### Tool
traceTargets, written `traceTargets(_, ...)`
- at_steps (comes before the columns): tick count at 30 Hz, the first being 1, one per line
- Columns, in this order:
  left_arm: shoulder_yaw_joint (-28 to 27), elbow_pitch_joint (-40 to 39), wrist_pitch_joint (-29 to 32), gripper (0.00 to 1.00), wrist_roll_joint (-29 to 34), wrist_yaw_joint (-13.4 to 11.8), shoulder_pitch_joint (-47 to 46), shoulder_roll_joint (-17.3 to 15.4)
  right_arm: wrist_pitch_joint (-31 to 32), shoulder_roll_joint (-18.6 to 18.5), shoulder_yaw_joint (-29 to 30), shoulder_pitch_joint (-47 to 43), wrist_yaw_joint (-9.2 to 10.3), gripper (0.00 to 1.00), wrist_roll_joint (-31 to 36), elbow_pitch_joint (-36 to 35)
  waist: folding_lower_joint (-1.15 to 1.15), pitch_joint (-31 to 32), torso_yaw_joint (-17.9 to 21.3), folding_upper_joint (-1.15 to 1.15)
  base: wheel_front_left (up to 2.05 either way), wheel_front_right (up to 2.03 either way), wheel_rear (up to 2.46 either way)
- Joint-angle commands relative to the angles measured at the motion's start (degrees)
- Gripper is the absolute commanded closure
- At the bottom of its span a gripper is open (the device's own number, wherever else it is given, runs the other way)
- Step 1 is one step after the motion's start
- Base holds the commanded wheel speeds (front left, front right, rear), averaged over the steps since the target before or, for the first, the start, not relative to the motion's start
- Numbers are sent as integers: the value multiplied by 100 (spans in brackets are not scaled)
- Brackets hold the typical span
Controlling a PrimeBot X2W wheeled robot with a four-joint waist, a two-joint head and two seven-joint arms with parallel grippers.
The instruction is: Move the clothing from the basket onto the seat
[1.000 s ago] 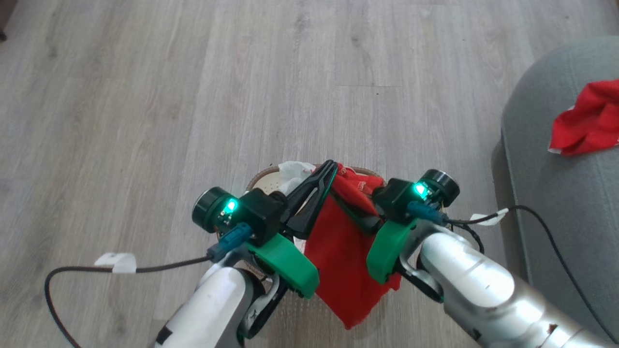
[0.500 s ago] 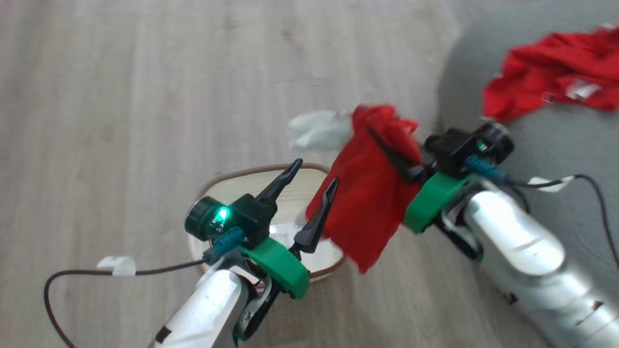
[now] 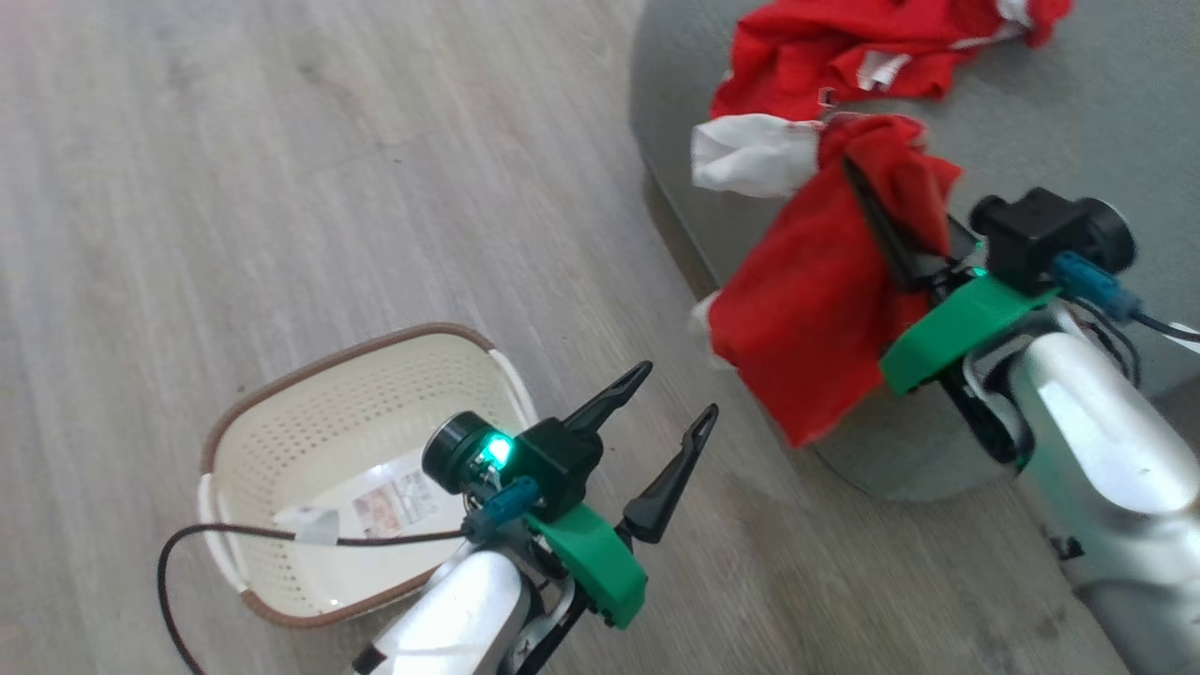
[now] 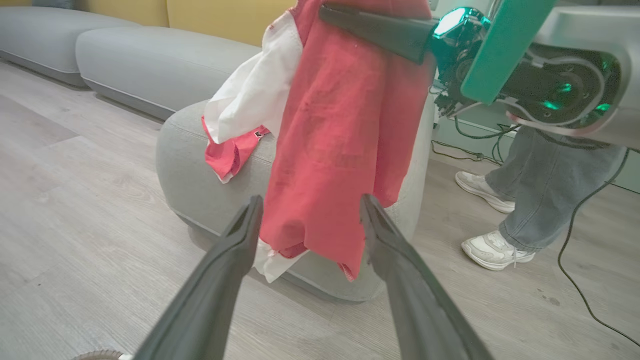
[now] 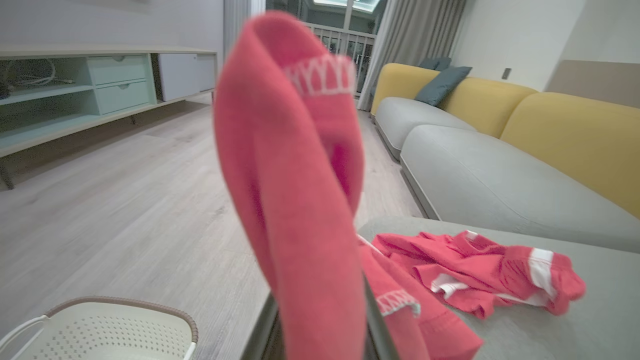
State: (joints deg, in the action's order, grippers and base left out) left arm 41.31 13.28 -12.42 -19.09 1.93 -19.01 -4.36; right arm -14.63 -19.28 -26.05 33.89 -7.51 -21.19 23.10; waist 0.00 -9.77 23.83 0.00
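My right gripper (image 3: 867, 192) is shut on a red garment (image 3: 816, 319) with a white panel, which hangs over the near edge of the grey seat (image 3: 1078, 112). A second red and white garment (image 3: 844, 47) lies crumpled on the seat (image 5: 575, 310). The cream basket (image 3: 281, 450) stands on the floor at the lower left, with just its label inside. Above the basket's right rim, my left gripper (image 3: 677, 389) is open and holds nothing. In the left wrist view the hanging garment (image 4: 340, 140) is just beyond my open fingers (image 4: 250, 220).
A person's legs (image 4: 545, 190) in jeans and white shoes stand on the floor beyond the seat. A long grey and yellow sofa (image 5: 500, 165) runs behind the seat. A pale low cabinet (image 5: 100, 85) lines the far wall. Cables trail from both wrists.
The head camera has swung right. My right gripper lifted the red garment out of the basket and carried it to the seat's edge. My left gripper opened and stayed by the basket.
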Motion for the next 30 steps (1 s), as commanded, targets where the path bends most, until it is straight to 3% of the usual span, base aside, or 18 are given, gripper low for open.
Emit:
traceTargets(1, -142, -165, -49, 0, 8, 24, -293, 42, -37, -47, 28, 29, 2, 100, 31, -218, 0, -100, 119, 0, 0, 0, 0)
traceTargets(7, -82, -148, -41, 0, 7, 3, -440, 64, -37, -84, 490, 30, 2, 100, 81, -376, 0, -387, 89, 0, 0, 0, 0)
traceTargets(11, -84, -239, 60, 0, 88, -18, -667, 22, -37, -52, 896, 276, 2, 100, 83, -435, 0, -927, -44, 0, 0, 0, 0)
traceTargets(15, -114, -407, 215, 0, 219, -15, -1012, -91, -37, -53, 1534, 1043, 2, 100, 13, -322, 0, -1698, -226, 0, 0, 0, 0)
traceTargets(16, -148, -467, 310, 0, 269, -25, -1168, -155, -37, -120, 2023, 1600, 2, 100, -3, -172, 0, -2101, -339, 0, 0, 0, 0)
traceTargets(18, -215, -518, 341, 0, 269, -51, -1262, -201, -37, -194, 2437, 2180, 2, 100, -5, 20, 0, -2434, -457, 0, 0, 0, 0)
traceTargets(22, -224, -533, 350, 0, 286, -56, -1317, -270, -35, -563, 3484, 3433, 2, 100, 23, 530, 0, -2907, -785, 0, 0, 0, 0)
traceTargets(25, -175, -603, 371, 0, 330, -67, -1366, -274, 104, -1126, 4105, 4201, 2, 100, 382, 996, 0, -3248, -1058, 0, 0, 0, 0)
traceTargets(27, -187, -677, 382, 0, 359, -98, -1409, -301, 186, -1446, 4440, 4562, 2, 100, 681, 1291, 0, -3503, -1174, 0, 0, 0, 0)
traceTargets(30, -220, -804, 463, 0, 420, -160, -1454, -406, 199, -1647, 5039, 4821, 2, 100, 980, 1755, 0, -3889, -1227, 0, 0, 0, 0)
